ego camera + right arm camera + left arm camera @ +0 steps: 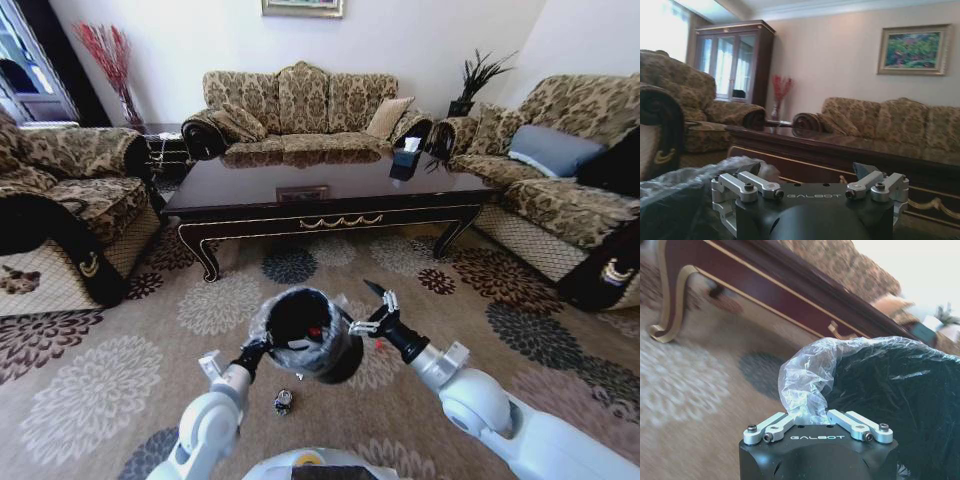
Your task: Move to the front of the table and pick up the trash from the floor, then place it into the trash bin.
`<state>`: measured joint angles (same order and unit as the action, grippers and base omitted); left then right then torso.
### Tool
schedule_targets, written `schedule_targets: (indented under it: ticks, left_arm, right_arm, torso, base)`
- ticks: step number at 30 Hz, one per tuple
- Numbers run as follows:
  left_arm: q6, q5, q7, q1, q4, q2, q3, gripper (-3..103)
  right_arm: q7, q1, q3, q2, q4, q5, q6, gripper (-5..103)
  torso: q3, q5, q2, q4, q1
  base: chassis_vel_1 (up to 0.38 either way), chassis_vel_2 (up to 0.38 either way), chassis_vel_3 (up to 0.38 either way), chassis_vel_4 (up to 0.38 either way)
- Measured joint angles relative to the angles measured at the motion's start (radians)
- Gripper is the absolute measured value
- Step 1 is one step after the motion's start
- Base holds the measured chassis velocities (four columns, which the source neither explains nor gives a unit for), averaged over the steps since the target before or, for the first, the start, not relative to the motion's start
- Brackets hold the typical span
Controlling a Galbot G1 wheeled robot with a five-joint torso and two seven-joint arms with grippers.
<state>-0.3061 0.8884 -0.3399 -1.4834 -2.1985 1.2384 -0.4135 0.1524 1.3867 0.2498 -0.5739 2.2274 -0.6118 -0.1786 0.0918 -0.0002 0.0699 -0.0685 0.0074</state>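
My left gripper (262,346) is shut on the rim of the trash bin (306,334), a round black bin with a crinkly clear bag (807,385) folded over its edge. The bin is held tilted in front of me, and a small red spot (314,331) shows inside it. My right gripper (372,308) stands open just right of the bin's rim, with nothing between its fingers. A small crushed dark can (283,401) lies on the patterned carpet floor (90,400) below the bin, close to my base. The dark glossy table (330,190) stands just beyond.
Patterned sofas surround the table: one behind it (300,105), one on the left (60,200), one on the right (560,190). A tissue box (405,160) sits on the table's right end. Open carpet lies between me and the table.
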Motion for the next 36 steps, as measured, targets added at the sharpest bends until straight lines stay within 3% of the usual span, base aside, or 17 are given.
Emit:
schedule_targets:
  ticks: [2, 4, 5, 7, 9, 11, 14, 15, 18, 22, 23, 24, 26, 28, 31, 36]
  left_arm:
    - [0.001, 0.016, -0.002, 0.002, 0.0, -0.009, -0.033, 3]
    - [0.001, 0.068, -0.009, 0.004, -0.003, -0.038, -0.116, 3]
    - [0.001, 0.068, -0.009, 0.004, -0.003, -0.038, -0.116, 3]
    - [0.008, 0.117, -0.02, 0.015, 0.011, -0.081, -0.192, 3]
    - [0.01, 0.126, -0.022, 0.014, 0.014, -0.088, -0.209, 3]
    - [0.017, 0.143, -0.028, -0.006, 0.024, -0.102, -0.288, 3]
    - [0.018, 0.157, -0.032, -0.02, 0.023, -0.101, -0.323, 3]
    - [0.018, 0.17, -0.038, -0.039, 0.018, -0.095, -0.373, 3]
    - [0.019, 0.173, -0.041, -0.053, 0.013, -0.089, -0.41, 3]
    - [0.021, 0.196, -0.046, -0.093, 0.002, -0.08, -0.49, 3]
    - [0.021, 0.196, -0.046, -0.093, 0.002, -0.08, -0.49, 3]
    - [0.021, 0.205, -0.047, -0.111, 0.0, -0.075, -0.519, 3]
    - [0.022, 0.211, -0.047, -0.129, -0.001, -0.067, -0.55, 3]
    - [0.023, 0.211, -0.047, -0.134, 0.0, -0.065, -0.556, 3]
    - [0.028, 0.211, -0.046, -0.159, -0.001, -0.054, -0.574, 3]
    - [0.028, 0.209, -0.045, -0.164, -0.007, -0.05, -0.581, 3]
  right_arm:
    - [0.034, -0.009, -0.004, -0.011, -0.005, -0.016, 0.027, 100]
    - [0.133, -0.03, -0.017, -0.044, -0.021, -0.072, 0.116, 100]
    - [0.133, -0.03, -0.017, -0.044, -0.021, -0.072, 0.116, 100]
    - [0.252, -0.04, -0.022, -0.103, -0.053, -0.137, 0.22, 100]
    - [0.284, -0.046, -0.025, -0.121, -0.066, -0.158, 0.245, 100]
    - [0.41, -0.096, -0.058, -0.202, -0.131, -0.271, 0.337, 100]
    - [0.464, -0.131, -0.079, -0.244, -0.171, -0.321, 0.365, 100]
    - [0.532, -0.189, -0.11, -0.307, -0.245, -0.369, 0.395, 100]
    - [0.566, -0.231, -0.129, -0.361, -0.31, -0.383, 0.404, 100]
    - [0.6, -0.297, -0.143, -0.51, -0.459, -0.385, 0.409, 100]
    - [0.6, -0.297, -0.143, -0.51, -0.459, -0.385, 0.409, 100]
    - [0.623, -0.312, -0.136, -0.586, -0.515, -0.392, 0.419, 100]
    - [0.668, -0.326, -0.123, -0.669, -0.576, -0.414, 0.436, 100]
    - [0.684, -0.33, -0.116, -0.694, -0.596, -0.424, 0.442, 100]
    - [0.753, -0.36, -0.081, -0.785, -0.697, -0.462, 0.45, 100]
    - [0.805, -0.398, -0.047, -0.851, -0.784, -0.478, 0.431, 100]
  torso:
    - [0.0, -0.0001, 0.0, 0.0002, 0.0]
    - [0.0, 0.0001, 0.0, 0.001, 0.0]
    - [0.0, 0.0001, 0.0, 0.001, 0.0]
    - [0.0, 0.0, 0.0, -0.0001, 0.0]
    - [0.0, 0.0, 0.0, -0.0001, 0.0]
    - [0.0, 0.0, 0.0, 0.0, 0.0]
    - [0.0, 0.0003, 0.0, 0.0005, 0.0]
    - [0.0, -0.0003, 0.0, 0.0008, 0.0]
    - [0.0, 0.0, 0.0, 0.0006, 0.0]
    - [0.0, -0.0002, 0.0, 0.0002, 0.0]
    - [0.0, -0.0002, 0.0, 0.0002, 0.0]
    - [0.0, -0.0001, 0.0, 0.0002, 0.0]
    - [0.0, 0.0001, 0.0, 0.0007, 0.0]
    - [0.0, 0.0002, 0.0, 0.0006, 0.0]
    - [0.0, -0.0002, 0.0, 0.0001, 0.0]
    - [0.0, 0.0, 0.0, 0.0002, 0.0]
  base:
    - [0.0, 0.0, 0.0, 0.0]
    - [0.0, 0.0, 0.0, 0.0]
    - [0.0, 0.0, 0.0, 0.0]
    - [0.0, 0.0, 0.0, 0.0]
    - [0.0, 0.0, 0.0, 0.0]
    - [0.0, 0.0, 0.0, 0.0]
    - [0.0, 0.0, 0.0, 0.0]
    - [0.0, 0.0, 0.0, 0.0]
    - [0.0, 0.0, 0.0, 0.0]
    - [0.0, 0.0, 0.0, 0.0]
    - [0.0, 0.0, 0.0, 0.0]
    - [0.0, 0.0, 0.0, 0.0]
    - [0.0, 0.0, 0.0, 0.0]
    - [0.0, 0.0, 0.0, 0.0]
    - [0.0, 0.0, 0.0, 0.0]
    - [0.0, 0.0, 0.0, 0.0]
